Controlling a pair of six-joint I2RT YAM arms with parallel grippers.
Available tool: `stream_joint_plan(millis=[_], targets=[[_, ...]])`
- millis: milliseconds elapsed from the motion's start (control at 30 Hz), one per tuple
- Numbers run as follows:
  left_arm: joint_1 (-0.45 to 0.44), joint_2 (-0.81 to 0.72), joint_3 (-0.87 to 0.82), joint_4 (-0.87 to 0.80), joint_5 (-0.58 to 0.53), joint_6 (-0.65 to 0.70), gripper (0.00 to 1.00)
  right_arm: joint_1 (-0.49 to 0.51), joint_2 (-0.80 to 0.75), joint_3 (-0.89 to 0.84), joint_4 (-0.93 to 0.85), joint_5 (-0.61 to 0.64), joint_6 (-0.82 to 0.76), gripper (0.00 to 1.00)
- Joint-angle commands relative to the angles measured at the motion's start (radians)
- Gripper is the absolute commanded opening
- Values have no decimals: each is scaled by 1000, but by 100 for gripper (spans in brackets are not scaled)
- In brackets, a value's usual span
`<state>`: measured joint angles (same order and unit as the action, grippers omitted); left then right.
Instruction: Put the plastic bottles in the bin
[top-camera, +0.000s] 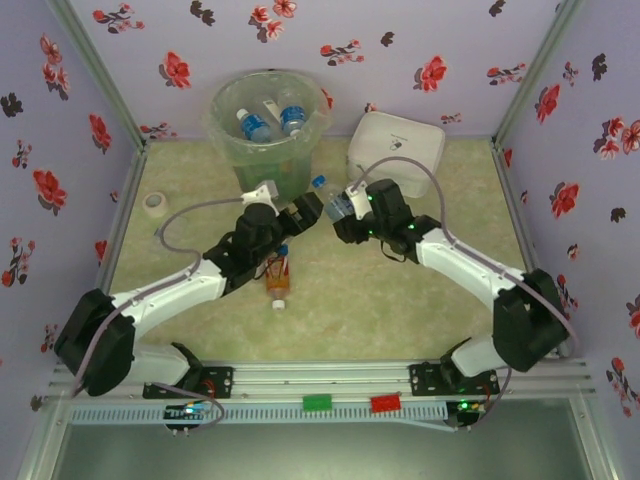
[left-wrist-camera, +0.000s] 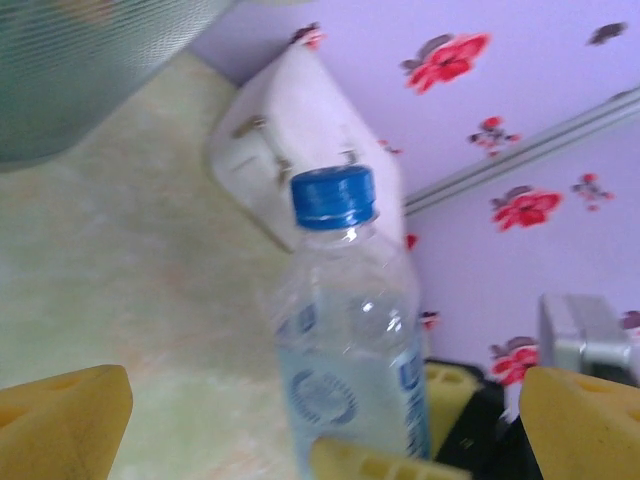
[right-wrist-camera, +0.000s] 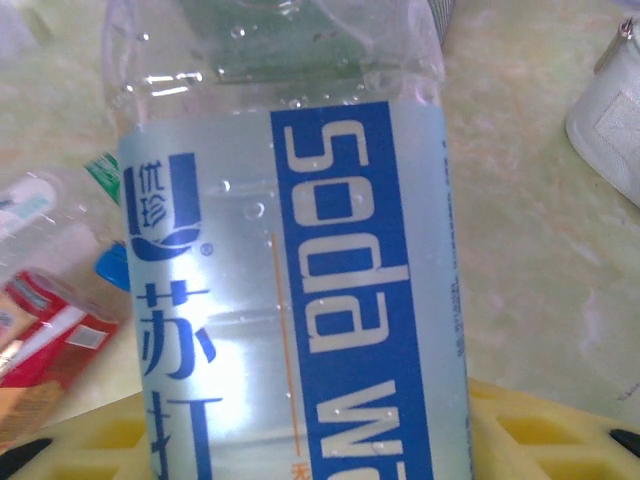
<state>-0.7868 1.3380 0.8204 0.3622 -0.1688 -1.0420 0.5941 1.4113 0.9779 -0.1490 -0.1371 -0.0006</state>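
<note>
Now | right gripper (top-camera: 338, 207) closed low on clear soda bottle (left-wrist-camera: 350, 350), mid-table, just near of bin (top-camera: 262, 172) | left gripper (top-camera: 305, 212) wide open, empty, just left | risk: low grip, so likely tilt or slip on lift; clipping bin wall or left fingers

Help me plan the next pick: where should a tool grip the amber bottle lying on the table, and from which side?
Probably the mid-body of the amber bottle, from straight above. It lies on its side, cap toward the near edge, so jaws closing across its width would meet the round sides.
</note>
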Motion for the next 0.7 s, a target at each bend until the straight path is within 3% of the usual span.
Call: stream_joint_plan(millis=[0,333,567,667], targets=[[-16,61,61,87,5,-32,98,6,-77,-36,110,-67,97,48],[-34,200,161,184,87,-109,87,10,-152,-47,160,-132,132,49],[-38,230,159,236,128,-142,74,14,-147,-50,186,-134,138,49],[-39,224,150,248,129,-134,63,15,-143,-47,185,-134,139,50]])
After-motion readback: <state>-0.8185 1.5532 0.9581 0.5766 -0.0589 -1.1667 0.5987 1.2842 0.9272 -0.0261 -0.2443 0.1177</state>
